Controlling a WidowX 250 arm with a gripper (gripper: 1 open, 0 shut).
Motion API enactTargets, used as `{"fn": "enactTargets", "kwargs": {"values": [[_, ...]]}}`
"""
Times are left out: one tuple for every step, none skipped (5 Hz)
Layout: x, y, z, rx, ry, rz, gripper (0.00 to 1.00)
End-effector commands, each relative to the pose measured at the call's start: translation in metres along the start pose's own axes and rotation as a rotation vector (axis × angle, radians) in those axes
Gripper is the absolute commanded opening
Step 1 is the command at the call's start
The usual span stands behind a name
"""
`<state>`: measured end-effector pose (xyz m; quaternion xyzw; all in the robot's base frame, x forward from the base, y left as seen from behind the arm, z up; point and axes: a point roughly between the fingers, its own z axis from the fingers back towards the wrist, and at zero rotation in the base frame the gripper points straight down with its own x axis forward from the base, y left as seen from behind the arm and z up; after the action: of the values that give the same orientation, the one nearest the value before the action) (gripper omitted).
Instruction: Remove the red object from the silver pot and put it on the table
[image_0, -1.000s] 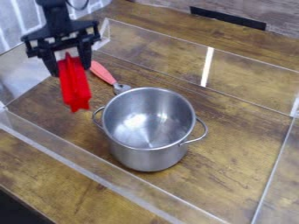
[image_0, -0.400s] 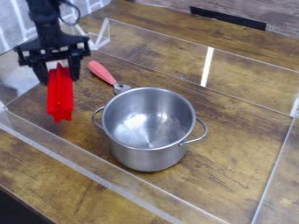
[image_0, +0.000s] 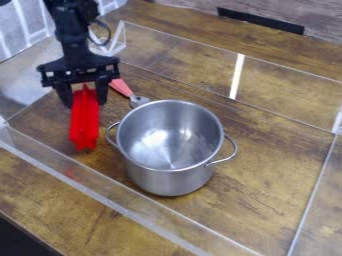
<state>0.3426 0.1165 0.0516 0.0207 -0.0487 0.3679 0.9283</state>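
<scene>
Plainly, one pincer (image_0: 83, 86) clamped on one red block (image_0: 84, 119), one silver pot (image_0: 171, 147), one spoon (image_0: 123, 84), one table (image_0: 267, 125)

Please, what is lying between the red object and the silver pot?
Only bare tabletop seems to lie between the red object and the pot, in the camera view.

Jaws (image_0: 83, 84) gripping red block (image_0: 84, 119) beside silver pot (image_0: 170, 146).

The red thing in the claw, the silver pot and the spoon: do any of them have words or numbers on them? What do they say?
There are none that I can read on the ridged red block, the shiny round silver pot or the pink-handled metal spoon.
</scene>
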Motion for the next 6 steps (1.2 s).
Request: {"fn": "enactTargets", "kwargs": {"values": [[0.021, -0.001, 0.022, -0.023, -0.055, 0.029, 0.0], [0.026, 0.001, 0.018, -0.01, -0.058, 0.074, 0.0], [0.03, 0.003, 0.014, 0.005, -0.059, 0.12, 0.0], [0.033, 0.001, 0.016, 0.013, -0.06, 0.128, 0.0], [0.036, 0.001, 0.019, 0.016, -0.059, 0.139, 0.0], [0.043, 0.009, 0.017, 0.033, -0.06, 0.142, 1.0]]}}
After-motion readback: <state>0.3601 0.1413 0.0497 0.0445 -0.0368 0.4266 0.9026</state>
